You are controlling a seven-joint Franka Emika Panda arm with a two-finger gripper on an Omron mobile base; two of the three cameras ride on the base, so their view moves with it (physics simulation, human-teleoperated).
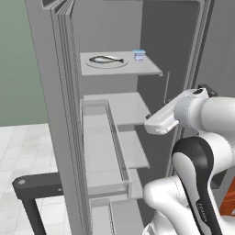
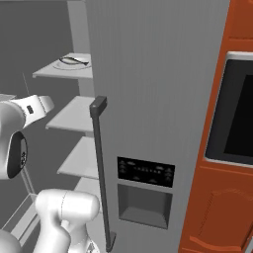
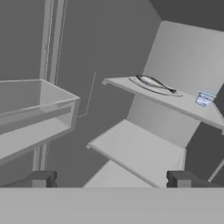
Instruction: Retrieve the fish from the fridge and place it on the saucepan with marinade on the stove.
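Only illegible marks on fridge (image 2: 148, 74) dispenser panel (image 2: 145, 172)

Left base cam sits close behind the arm, looking into the open fridge (image 1: 119, 114); right base cam catches its closed door at 3 o'clock. Both share the top shelf (image 1: 147, 68), and the hand cam looks up at it toward 1 o'clock.

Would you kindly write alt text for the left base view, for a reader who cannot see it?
Inside the open fridge, a fish lies on a pale plate on the top shelf, beside a small blue cup. The robot's white arm reaches in from the lower right, below that shelf.
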